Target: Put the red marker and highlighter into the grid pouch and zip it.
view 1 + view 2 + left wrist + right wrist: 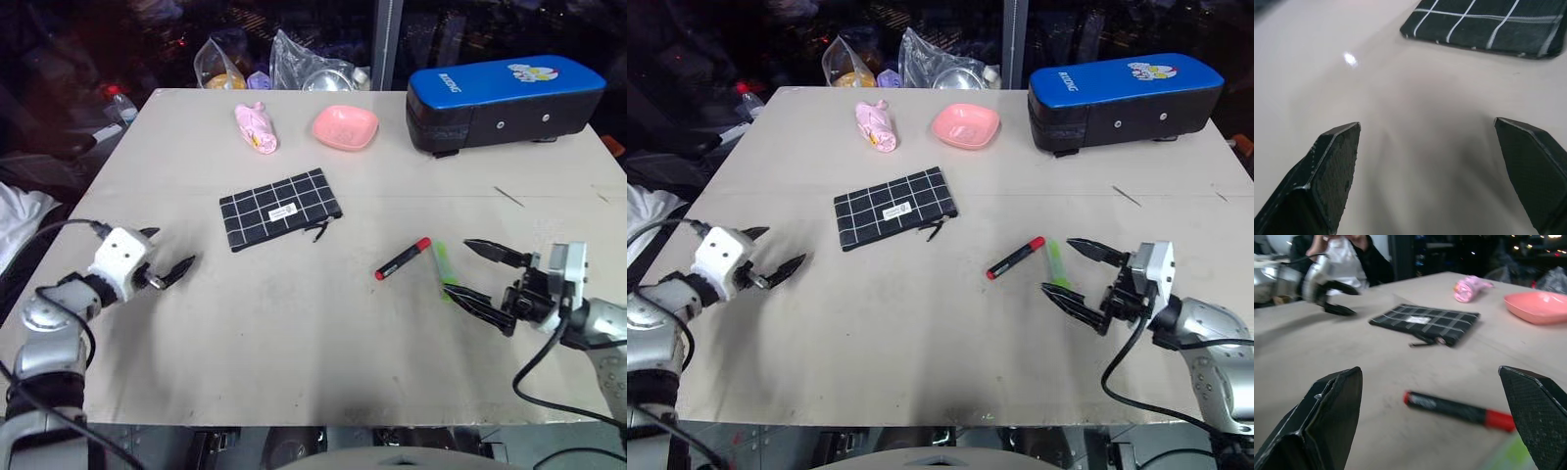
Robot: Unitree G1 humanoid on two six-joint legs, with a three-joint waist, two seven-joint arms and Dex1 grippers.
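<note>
The left end effector [168,265] hangs low over the near left part of the tabletop [294,343], its white wrist block behind it and its two black fingers spread wide, tips aimed toward the middle. Nothing sits between them. The right end effector [482,274] hovers over the near right side, reaching in from the right edge and pointing left across the surface. Its fingers [1327,421] stand far apart, one above the other in the head views, holding nothing.

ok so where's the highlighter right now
In the left eye view the highlighter lies flat on the table's right side, just right of the red marker, just left of the right gripper's open fingertips.
</note>
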